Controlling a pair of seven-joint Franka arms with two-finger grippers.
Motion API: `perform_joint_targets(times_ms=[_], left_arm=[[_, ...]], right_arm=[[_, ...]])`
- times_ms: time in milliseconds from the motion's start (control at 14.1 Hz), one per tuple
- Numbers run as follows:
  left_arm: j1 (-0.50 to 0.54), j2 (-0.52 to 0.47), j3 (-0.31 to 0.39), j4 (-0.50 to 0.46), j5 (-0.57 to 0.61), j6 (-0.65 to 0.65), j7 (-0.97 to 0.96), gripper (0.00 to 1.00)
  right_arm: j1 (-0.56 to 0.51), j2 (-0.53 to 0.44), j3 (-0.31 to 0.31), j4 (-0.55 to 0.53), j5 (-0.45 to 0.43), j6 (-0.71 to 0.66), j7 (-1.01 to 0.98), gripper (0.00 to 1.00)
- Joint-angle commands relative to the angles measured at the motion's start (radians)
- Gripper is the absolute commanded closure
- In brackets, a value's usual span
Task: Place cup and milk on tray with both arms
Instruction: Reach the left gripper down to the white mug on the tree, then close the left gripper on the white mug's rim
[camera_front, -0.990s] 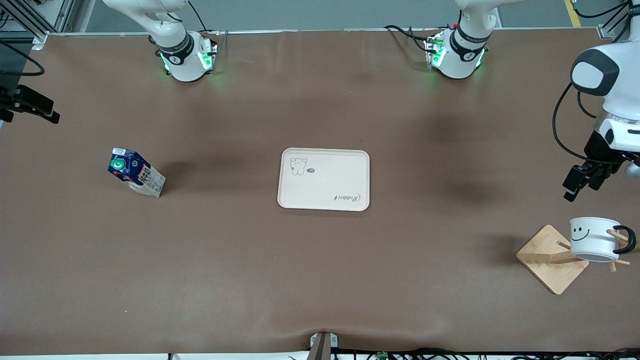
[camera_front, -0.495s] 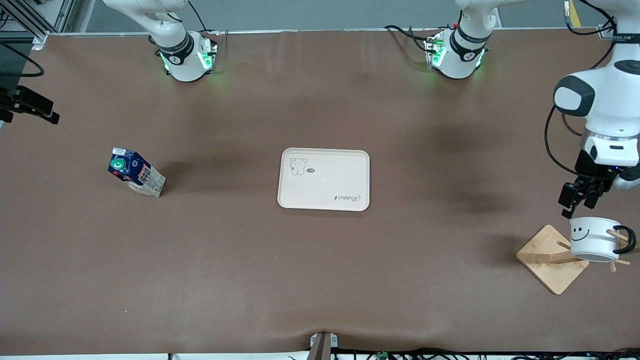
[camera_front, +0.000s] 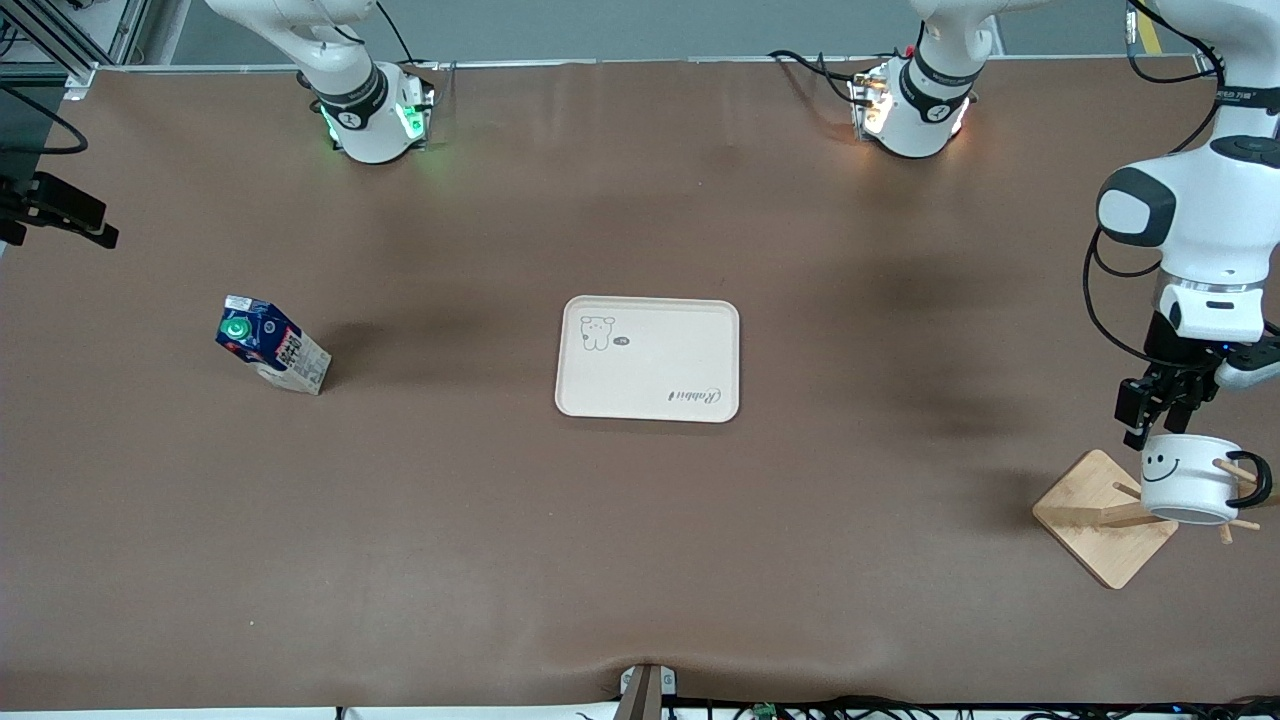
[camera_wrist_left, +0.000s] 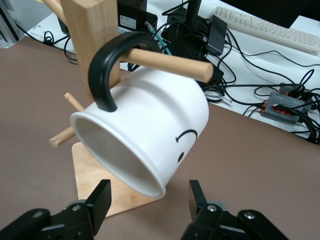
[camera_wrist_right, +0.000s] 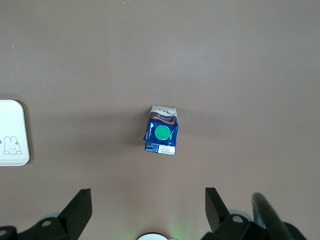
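Cup work comes first: the left gripper (camera_front: 1150, 418) hangs just above the small white mug with the black smiley face (camera_front: 1185, 478), at the left arm's end of the table. Its black fingers (camera_wrist_left: 99, 199) stand apart, and the left wrist view shows them straddling the mug's open rim without touching it. The mug hangs tipped on its side, its thin black loop handle (camera_wrist_left: 106, 69) hooked over a round wooden peg (camera_wrist_left: 170, 62) of a pale wooden stand (camera_front: 1102, 516); that hook is what keeps it off the table, so I judge the lift must slide it along the peg rather than pull straight up.

Outward from there, the flat cream rectangular tray with the bear drawing (camera_front: 648, 357) lies bare at mid-table, well apart from the mug.

The right gripper (camera_wrist_right: 145, 205) is high over the small gable-top milk carton, dark blue with a round green cap (camera_wrist_right: 161, 131), its fingers spread wide. The carton stands upright on the brown table (camera_front: 500, 540) toward the right arm's end, untouched, white printed sides below the blue top.
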Motion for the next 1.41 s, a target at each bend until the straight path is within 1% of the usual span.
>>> perform_joint_targets(times_ms=[0, 212, 424, 920, 1061, 1273, 1344], left_arm=[[-0.002, 0.025, -0.018, 0.023, 0.001, 0.038, 0.016, 0.31], [-0.003, 0.034, -0.029, 0.035, 0.003, 0.039, 0.017, 0.32], [0.0, 0.042, -0.032, 0.035, 0.003, 0.041, 0.045, 0.4], [0.012, 0.054, -0.03, 0.049, 0.001, 0.045, 0.177, 0.42], [0.014, 0.056, -0.029, 0.054, 0.001, 0.047, 0.187, 0.43], [0.012, 0.056, -0.03, 0.055, 0.001, 0.054, 0.189, 0.47], [0.013, 0.057, -0.03, 0.054, 0.001, 0.056, 0.189, 0.5]], right_arm=[[-0.014, 0.013, 0.009, 0.024, -0.001, -0.014, 0.011, 0.0], [-0.015, 0.013, 0.009, 0.024, -0.001, -0.014, 0.011, 0.0], [-0.02, 0.013, 0.009, 0.024, -0.001, -0.014, 0.011, 0.0], [-0.022, 0.015, 0.009, 0.024, -0.001, -0.012, 0.011, 0.0], [-0.022, 0.015, 0.009, 0.024, -0.001, -0.014, 0.011, 0.0], [-0.022, 0.015, 0.009, 0.024, -0.001, -0.012, 0.011, 0.0], [-0.022, 0.016, 0.009, 0.024, -0.001, -0.012, 0.011, 0.0]])
